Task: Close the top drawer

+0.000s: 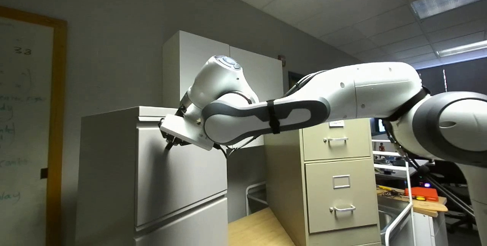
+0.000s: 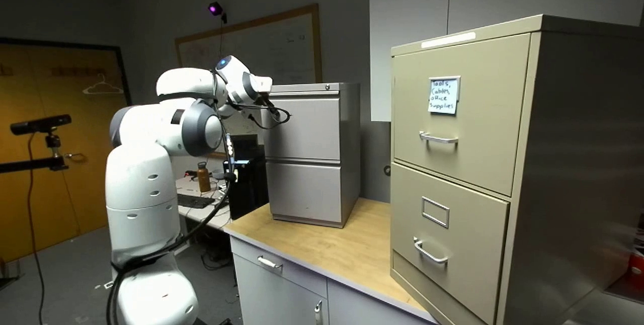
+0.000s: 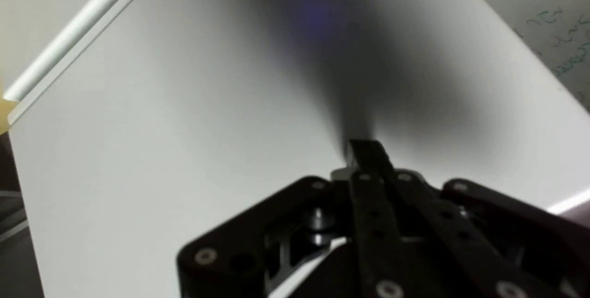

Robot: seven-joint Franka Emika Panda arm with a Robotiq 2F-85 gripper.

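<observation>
The top drawer [image 1: 190,173] of the pale-grey metal cabinet has a plain flat front. It also shows in an exterior view [image 2: 312,131], where its front sits flush with the cabinet above the lower drawer [image 2: 304,191]. No dark inside shows. My gripper [image 1: 169,146] is at the upper part of the drawer front, tilted downward. In the wrist view the drawer front [image 3: 184,127] fills most of the picture. The dark fingers [image 3: 364,150] are together with nothing between them, and their shadow meets the tips. I cannot tell whether they touch the front.
A beige filing cabinet [image 2: 460,113] with handled drawers stands beside the grey cabinet. Both are on or by a wooden counter [image 2: 327,239]. White wall cabinets [image 2: 410,38] hang behind. A whiteboard [image 1: 23,124] is on the wall. Cables [image 2: 274,118] hang from the wrist.
</observation>
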